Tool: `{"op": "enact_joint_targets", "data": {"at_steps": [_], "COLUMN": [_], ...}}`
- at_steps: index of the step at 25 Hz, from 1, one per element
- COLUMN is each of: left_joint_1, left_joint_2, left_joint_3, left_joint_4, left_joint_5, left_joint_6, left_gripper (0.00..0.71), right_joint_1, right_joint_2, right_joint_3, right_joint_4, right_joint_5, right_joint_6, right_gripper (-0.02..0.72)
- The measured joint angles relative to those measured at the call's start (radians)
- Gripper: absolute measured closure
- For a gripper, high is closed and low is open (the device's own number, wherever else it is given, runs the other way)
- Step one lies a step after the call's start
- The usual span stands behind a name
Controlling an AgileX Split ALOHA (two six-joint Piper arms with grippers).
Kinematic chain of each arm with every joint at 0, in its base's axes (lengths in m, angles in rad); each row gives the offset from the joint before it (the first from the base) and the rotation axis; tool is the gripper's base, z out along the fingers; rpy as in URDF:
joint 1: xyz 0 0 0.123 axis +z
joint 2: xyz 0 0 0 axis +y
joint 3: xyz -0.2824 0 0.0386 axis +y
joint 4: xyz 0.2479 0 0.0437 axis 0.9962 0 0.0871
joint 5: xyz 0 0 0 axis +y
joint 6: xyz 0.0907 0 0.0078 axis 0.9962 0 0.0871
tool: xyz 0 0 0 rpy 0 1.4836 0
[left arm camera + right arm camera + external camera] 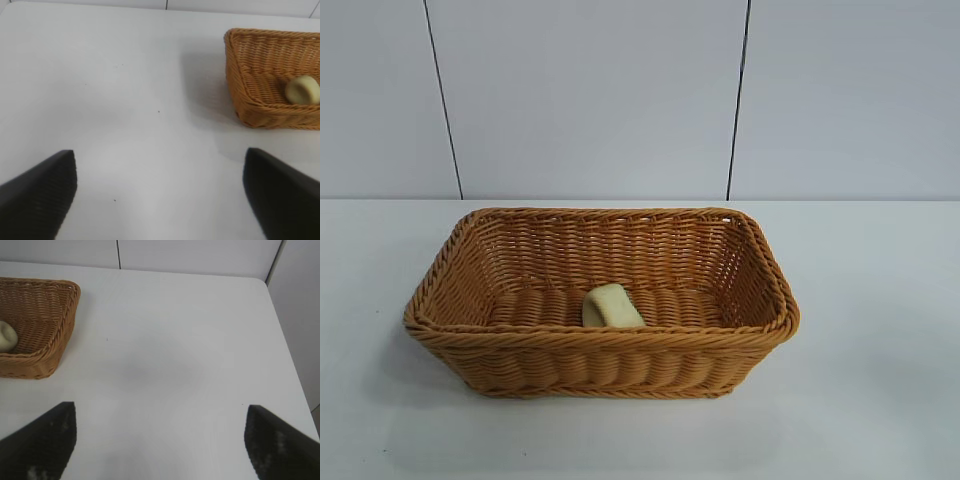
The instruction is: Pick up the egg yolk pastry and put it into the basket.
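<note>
- Your left tool (160,200) and right tool (160,440) both hang spread and empty over bare bench (125,100).
- Farther off, the pastry (612,306) already lies inside the basket (600,345), seemingly tipped on edge, roughly midway between both arms.

I work in a bare test lab: a plain white counter (880,400) backed at its far edge by grey wall panels (590,90) with dark seams.

Orange-brown woven basket (600,350), cream pastry (612,306)
</note>
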Motion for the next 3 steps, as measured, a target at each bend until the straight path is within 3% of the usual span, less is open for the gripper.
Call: {"op": "enact_joint_targets", "data": {"at_steps": [3], "left_joint_1": [0.0], "left_joint_2": [0.0], "left_joint_3": [0.0], "left_joint_4": [0.0], "left_joint_5": [0.0], "left_joint_6": [0.0], "left_gripper": [0.014], "right_joint_1": [0.0], "right_joint_2": [0.0], "right_joint_3": [0.0], "right_joint_4": [0.0], "right_joint_5": [0.0], "right_joint_6": [0.0], "right_gripper": [0.071]}}
